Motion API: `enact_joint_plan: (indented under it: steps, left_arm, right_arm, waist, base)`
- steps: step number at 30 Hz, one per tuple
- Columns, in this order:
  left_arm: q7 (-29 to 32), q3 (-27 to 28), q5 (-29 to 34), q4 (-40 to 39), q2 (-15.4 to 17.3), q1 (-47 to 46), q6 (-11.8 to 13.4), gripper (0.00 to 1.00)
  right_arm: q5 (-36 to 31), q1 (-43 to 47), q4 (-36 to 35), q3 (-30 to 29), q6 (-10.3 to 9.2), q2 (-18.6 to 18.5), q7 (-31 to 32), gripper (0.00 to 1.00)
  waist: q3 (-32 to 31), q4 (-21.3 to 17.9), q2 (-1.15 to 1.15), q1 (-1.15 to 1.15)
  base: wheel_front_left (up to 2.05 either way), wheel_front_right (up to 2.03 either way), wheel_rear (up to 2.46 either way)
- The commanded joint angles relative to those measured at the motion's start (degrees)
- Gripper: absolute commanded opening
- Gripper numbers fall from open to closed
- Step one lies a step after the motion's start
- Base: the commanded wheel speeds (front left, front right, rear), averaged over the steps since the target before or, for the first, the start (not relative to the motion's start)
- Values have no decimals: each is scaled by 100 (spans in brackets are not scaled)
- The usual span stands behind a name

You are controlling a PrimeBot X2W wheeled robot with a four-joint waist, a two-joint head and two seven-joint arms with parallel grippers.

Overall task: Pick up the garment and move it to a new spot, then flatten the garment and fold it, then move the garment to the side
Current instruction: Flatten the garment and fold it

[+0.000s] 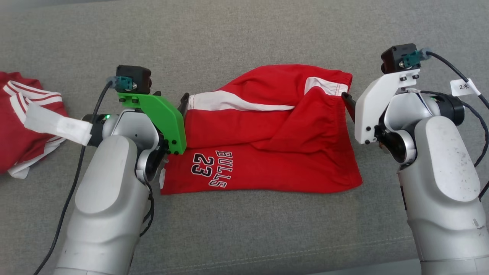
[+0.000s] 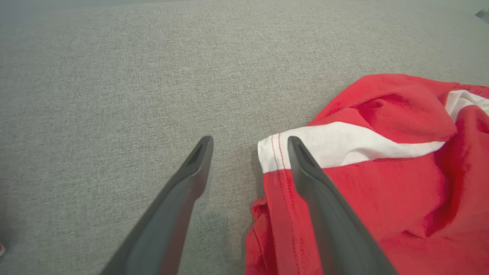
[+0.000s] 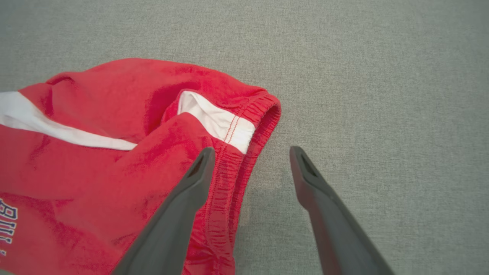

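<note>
Head cam, L of shorts (image 1: 267, 133): jersey (image 1: 17, 131)

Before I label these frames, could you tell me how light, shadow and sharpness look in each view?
Head view: soft, even light; the shorts show sharp lettering. Left wrist view: the fingers blur near the lens, faint shadow between them. Right wrist view: shadow beside the waistband.

The red shorts (image 1: 267, 168) read "BULLS" and "23"; a white cable tag (image 1: 463, 87) reads "2" and a star.
</note>
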Motion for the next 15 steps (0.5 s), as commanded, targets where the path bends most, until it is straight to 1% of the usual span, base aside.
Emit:
enact_joint_plan:
  steps: [1, 7, 13, 14, 15]
  left_arm:
    - [69, 27, -51, 39, -10, -156, 40, 100]
    - [493, -21, -93, 191, -19, -445, 158, 100]
    - [781, -62, -122, 212, -17, -575, 287, 100]
    - [831, -66, -139, 208, -19, -590, 289, 100]
    - [860, -76, -147, 195, -21, -599, 290, 96]
  right_arm:
    - [-34, -113, 15, 18, -4, -12, 15, 100]
    - [20, -422, 159, 92, -4, -11, -84, 100]
    - [67, -699, 391, 106, -4, -11, -226, 100]
    - [73, -731, 427, 102, -4, -11, -239, 100]
    - [80, -762, 462, 103, -4, -10, -245, 100]
  waist:
    - [233, -162, 0, 0]
    - [402, -206, 0, 0]
    - [505, -171, 0, 0]
    - [517, -160, 0, 0]
    - [532, -147, 0, 0]
  base:
    - [0, 0, 0]
    - [0, 0, 0]
    - [0, 0, 0]
    - [0, 0, 0]
    - [0, 0, 0]
